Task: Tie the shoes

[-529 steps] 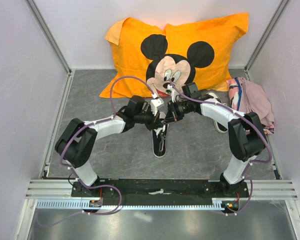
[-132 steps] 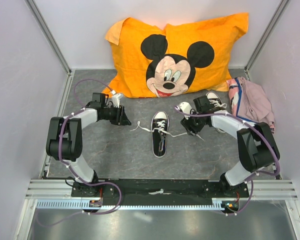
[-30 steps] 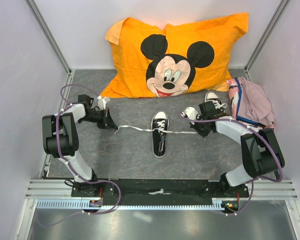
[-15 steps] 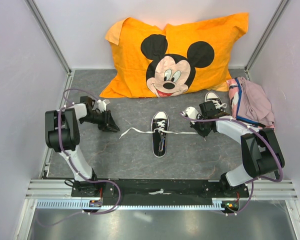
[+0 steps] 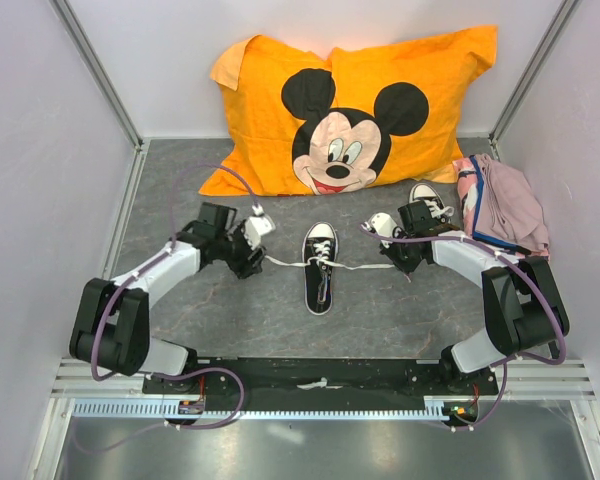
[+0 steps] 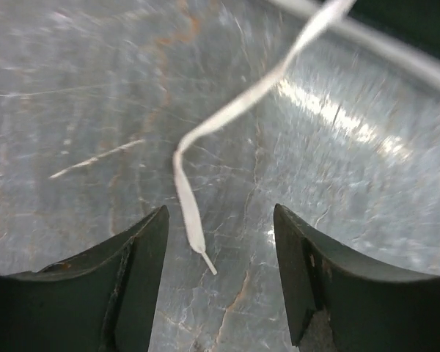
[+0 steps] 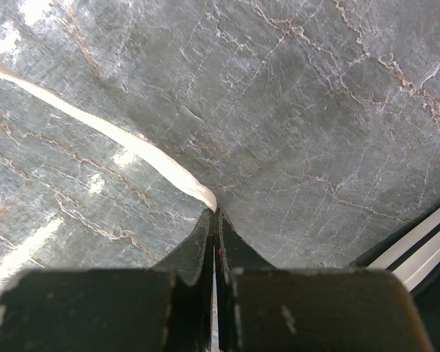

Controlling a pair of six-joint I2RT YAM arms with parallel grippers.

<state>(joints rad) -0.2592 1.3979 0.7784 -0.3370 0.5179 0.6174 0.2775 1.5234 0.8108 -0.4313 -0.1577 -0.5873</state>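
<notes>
**One shoe mid-table, laces out both sides; L jaws apart, R jaws pinching lace**

Grey marbled table (image 5: 380,310), walled on three sides. Big orange Mickey pillow (image 5: 350,100) propped against the back wall. Pink cloth (image 5: 505,205) bunched at far right, beside the pillow's corner.

Both arms reach in from the near edge, low over the table, one each side of the centre shoe (image 5: 320,268). That shoe is upright on its sole, white toe cap toward the pillow, heel toward the arm bases. Second shoe (image 5: 427,196) sits well right of it, just beside the pink cloth and partly behind the R arm; lace state there is prob. not readable.

L gripper (image 5: 248,262): just left of the centre shoe, fingers spread wide, holding nothing. Wrist cam shows the left lace (image 6: 235,110) lying loose on the table, its end and plastic tip between the two fingers, touching neither.

R gripper (image 5: 400,262): right of the centre shoe, jaws closed tight on the end of the right lace (image 7: 95,125). From top cam that lace runs near straight from shoe to gripper.
</notes>
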